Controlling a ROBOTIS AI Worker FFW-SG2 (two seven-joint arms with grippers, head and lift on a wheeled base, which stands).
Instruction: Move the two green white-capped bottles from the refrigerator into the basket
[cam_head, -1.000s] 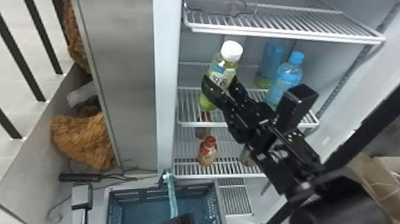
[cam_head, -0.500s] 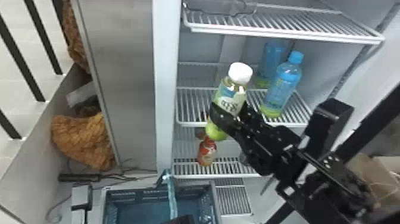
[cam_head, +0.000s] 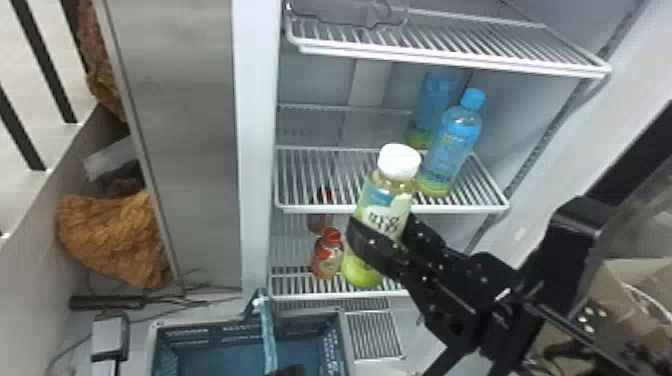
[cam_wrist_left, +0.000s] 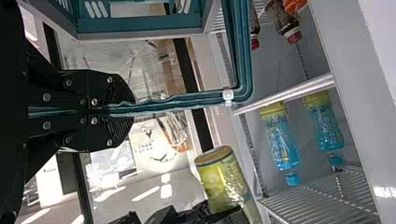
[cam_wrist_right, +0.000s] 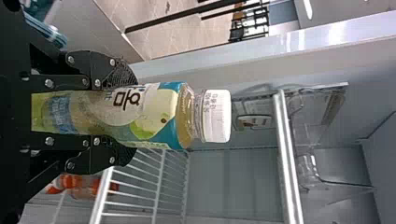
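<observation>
Out front of the middle shelf (cam_head: 310, 209), white-capped bottle (cam_head: 385, 197) in my right gripper (cam_head: 394, 241); yellow-green drink, clear neck, label pale with blue and green patches plus dark lettering; cap up, top leaning to my right; my fingers closed on both its sides, below the cap; right arm in from the lower right, angled up and leftward; bottle higher than the basket (cam_head: 345, 340) and off to its right; left gripper (cam_head: 287, 371) pinched on the basket's handle (cam_head: 268, 332).
</observation>
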